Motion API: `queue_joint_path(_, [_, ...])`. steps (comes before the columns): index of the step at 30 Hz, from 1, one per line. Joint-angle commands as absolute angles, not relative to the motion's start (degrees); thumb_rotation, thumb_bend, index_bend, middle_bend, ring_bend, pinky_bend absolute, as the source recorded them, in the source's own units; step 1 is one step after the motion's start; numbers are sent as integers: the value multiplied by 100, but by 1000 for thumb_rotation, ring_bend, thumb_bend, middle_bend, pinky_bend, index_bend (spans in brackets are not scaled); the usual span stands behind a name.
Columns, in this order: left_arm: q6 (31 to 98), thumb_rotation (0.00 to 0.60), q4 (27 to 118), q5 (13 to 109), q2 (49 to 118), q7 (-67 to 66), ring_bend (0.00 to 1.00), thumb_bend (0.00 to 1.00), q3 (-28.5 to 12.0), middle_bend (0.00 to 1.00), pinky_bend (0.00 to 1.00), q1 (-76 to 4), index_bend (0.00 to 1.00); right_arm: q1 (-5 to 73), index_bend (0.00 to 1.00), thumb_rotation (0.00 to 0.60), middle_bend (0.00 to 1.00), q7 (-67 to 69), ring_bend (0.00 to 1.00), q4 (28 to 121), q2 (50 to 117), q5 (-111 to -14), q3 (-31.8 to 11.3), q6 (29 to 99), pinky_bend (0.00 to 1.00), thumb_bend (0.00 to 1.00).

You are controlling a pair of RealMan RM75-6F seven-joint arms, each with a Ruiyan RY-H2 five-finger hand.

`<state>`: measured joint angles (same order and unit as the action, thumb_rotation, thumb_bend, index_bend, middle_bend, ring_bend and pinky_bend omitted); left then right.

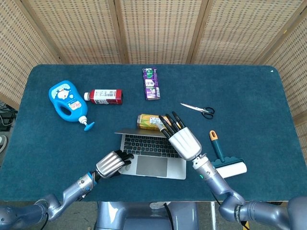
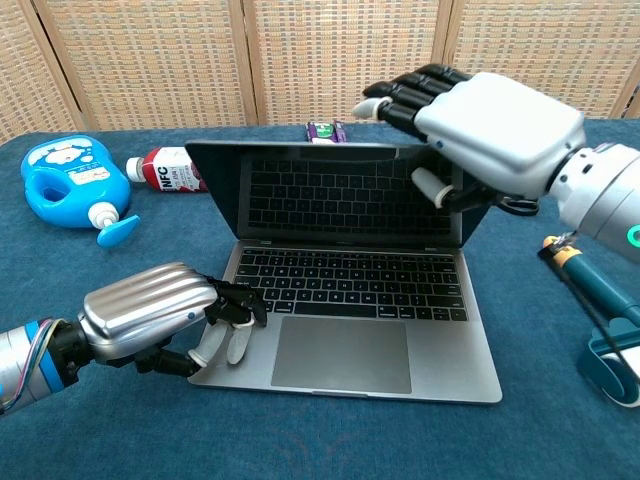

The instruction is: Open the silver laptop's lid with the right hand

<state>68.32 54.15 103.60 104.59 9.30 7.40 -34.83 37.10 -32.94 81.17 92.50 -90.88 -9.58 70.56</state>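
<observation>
The silver laptop (image 1: 148,149) lies at the near middle of the table with its lid (image 2: 330,190) raised close to upright, screen dark. My right hand (image 2: 495,125) holds the lid's top right edge, fingers (image 2: 405,97) curled over the top and thumb against the screen side. In the head view the right hand (image 1: 182,141) covers only the laptop's back right corner. My left hand (image 2: 150,305), fingers curled in, presses on the front left corner of the base (image 2: 340,355); in the head view the left hand (image 1: 111,164) sits at that same corner.
A yellow-green tea bottle (image 1: 149,121) lies just behind the lid. A lint roller (image 1: 225,163) sits right of the laptop, scissors (image 1: 199,109) beyond it. A blue bottle (image 1: 67,101), a red-labelled bottle (image 1: 103,96) and a purple carton (image 1: 151,83) lie farther back.
</observation>
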Motion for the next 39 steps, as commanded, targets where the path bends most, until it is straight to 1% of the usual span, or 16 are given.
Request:
queue_joint_path(1, [6835, 600, 5408, 10357, 10463, 922, 392, 797, 755, 319, 416, -3492, 571, 3686, 84, 600, 96, -3242, 8, 8120, 9075, -8974, -1030, 7031, 100, 715])
queue_joint_path(4, [6828, 600, 5395, 10346, 10473, 896, 392, 797, 774, 319, 416, -3504, 570, 3684, 83, 600, 96, -3191, 8, 8121, 8942, -8860, -1106, 7010, 99, 710])
queue_joint_path(5, [6954, 600, 5431, 10340, 10379, 853, 392, 797, 859, 319, 416, -3366, 570, 3684, 84, 600, 95, -3171, 8, 8129, 8920, -8831, -1123, 7007, 100, 708])
queue_joint_path(6, [6808, 600, 5385, 10273, 10534, 754, 392, 797, 775, 319, 416, -3432, 570, 3679, 84, 600, 95, -3121, 8, 8143, 8894, -8761, -1169, 7010, 100, 706])
queue_joint_path(7, [6795, 600, 5371, 10260, 10547, 745, 392, 797, 765, 319, 416, -3442, 570, 3681, 84, 600, 95, -3092, 8, 8157, 8878, -8719, -1196, 7006, 100, 705])
queue_joint_path(13, [6824, 600, 5392, 10278, 10510, 802, 392, 798, 820, 319, 416, -3467, 568, 3754, 84, 600, 95, -3042, 8, 8267, 8836, -8501, -1336, 6932, 100, 694])
queue_joint_path(17, [6827, 600, 5400, 10262, 10500, 816, 392, 797, 819, 319, 416, -3479, 567, 3818, 84, 600, 96, -3059, 8, 8289, 8869, -8420, -1397, 6892, 100, 685])
queue_joint_path(28, [6836, 600, 5350, 10221, 10537, 860, 392, 796, 834, 319, 416, -3499, 564, 4135, 85, 600, 96, -3354, 8, 8175, 9065, -7894, -1746, 6707, 100, 685])
queue_joint_path(39, [6881, 600, 5305, 10195, 10541, 884, 392, 797, 835, 319, 416, -3498, 563, 4274, 86, 600, 97, -3526, 8, 8070, 9168, -7414, -1914, 6649, 100, 685])
